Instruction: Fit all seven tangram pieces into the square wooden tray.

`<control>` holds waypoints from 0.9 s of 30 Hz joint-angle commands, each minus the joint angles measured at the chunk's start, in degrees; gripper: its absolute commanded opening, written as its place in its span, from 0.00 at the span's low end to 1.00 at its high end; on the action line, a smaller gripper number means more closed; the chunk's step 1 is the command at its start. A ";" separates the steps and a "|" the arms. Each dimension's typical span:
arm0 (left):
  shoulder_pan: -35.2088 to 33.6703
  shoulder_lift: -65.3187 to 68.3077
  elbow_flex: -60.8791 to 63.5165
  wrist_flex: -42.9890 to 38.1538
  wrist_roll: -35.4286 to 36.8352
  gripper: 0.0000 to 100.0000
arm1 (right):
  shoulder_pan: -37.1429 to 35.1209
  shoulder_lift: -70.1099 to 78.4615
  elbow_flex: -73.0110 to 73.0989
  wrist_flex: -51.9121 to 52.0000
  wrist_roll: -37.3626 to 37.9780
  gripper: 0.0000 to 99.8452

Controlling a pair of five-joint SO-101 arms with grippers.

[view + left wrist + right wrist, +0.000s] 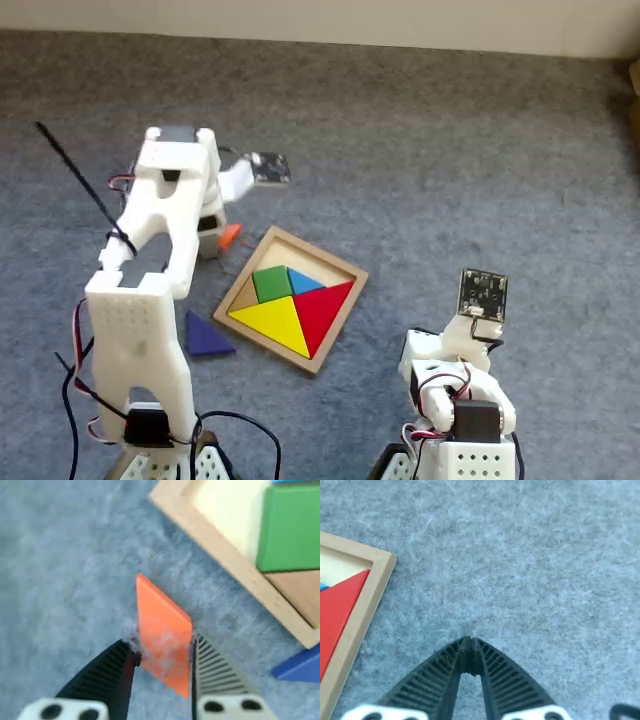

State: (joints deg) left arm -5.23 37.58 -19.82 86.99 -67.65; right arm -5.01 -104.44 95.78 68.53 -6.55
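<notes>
- We see the left end effector (164, 649) clamping a flat orange parallelogram (161, 625).
- The right end effector (470, 650) sits closed, empty, over the fuzzy grey carpet (530, 555).

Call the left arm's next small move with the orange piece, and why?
Probably lift straight up a little. The left gripper has its fingers against both sides of the flat orange parallelogram piece, down at the grey carpet just outside the square wooden tray. It must clear the rim before reaching the bare floor beside the green square piece.
</notes>
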 commanded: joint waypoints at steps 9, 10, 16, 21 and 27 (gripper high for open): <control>5.23 -0.84 -11.47 9.41 6.77 0.01 | 0.66 -0.66 6.64 -0.92 0.44 0.00; 6.02 -0.84 -11.47 9.41 6.77 0.01 | 0.66 -0.66 6.64 -0.92 0.44 0.00; 10.86 -0.92 -12.00 9.23 9.85 0.01 | 1.27 -0.66 6.64 -0.92 0.44 0.00; 14.90 -0.92 -13.05 9.41 10.37 0.01 | 1.98 -0.66 6.64 -0.92 0.44 0.00; 20.44 -0.48 -13.05 9.14 10.20 0.01 | 2.07 -0.66 6.64 -0.92 0.53 0.00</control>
State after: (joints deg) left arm 10.86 37.49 -30.11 95.87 -57.80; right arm -3.69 -104.44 95.78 68.53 -6.55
